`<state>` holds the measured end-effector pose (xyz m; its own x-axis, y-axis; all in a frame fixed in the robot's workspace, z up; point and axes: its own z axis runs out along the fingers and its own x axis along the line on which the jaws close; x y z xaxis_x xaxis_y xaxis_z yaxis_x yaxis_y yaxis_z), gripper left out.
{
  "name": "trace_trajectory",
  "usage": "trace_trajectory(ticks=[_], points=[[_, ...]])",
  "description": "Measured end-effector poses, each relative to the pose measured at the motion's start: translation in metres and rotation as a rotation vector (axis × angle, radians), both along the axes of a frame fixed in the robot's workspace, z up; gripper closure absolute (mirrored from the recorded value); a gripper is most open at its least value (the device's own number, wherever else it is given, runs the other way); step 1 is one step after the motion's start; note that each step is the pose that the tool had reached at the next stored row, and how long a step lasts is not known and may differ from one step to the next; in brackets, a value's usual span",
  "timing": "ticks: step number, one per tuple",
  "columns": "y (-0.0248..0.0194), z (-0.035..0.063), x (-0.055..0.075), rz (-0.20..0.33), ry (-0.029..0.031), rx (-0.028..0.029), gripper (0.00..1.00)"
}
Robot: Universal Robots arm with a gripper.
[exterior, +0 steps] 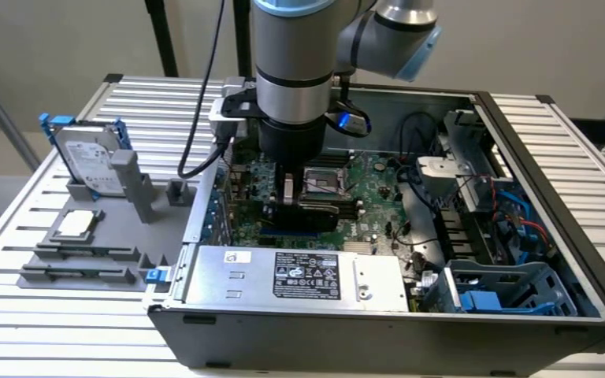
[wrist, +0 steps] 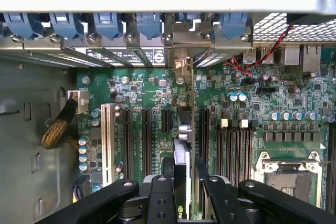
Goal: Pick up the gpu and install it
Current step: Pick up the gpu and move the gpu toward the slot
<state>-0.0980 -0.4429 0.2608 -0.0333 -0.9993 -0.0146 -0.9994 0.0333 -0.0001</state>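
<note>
The gripper is clenched on the gpu, holding it on edge. The gpu stands over the motherboard, among its black slots, inside the case.

One open computer case holding one motherboard, one power supply and one CPU socket. One hard drive (in a blue frame) stands on one grey fixture. One robot arm. One white expansion slot; blue retention clips, six.
</note>
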Motion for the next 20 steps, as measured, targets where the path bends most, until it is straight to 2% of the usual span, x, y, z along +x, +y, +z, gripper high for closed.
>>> trace_trajectory(ticks=[8,20], points=[[0.0000,-0.0024,0.0000,-0.004,0.0007,0.0001,0.74],[-0.0008,-0.0081,0.0001,-0.010,0.0092,0.0005,0.74]])
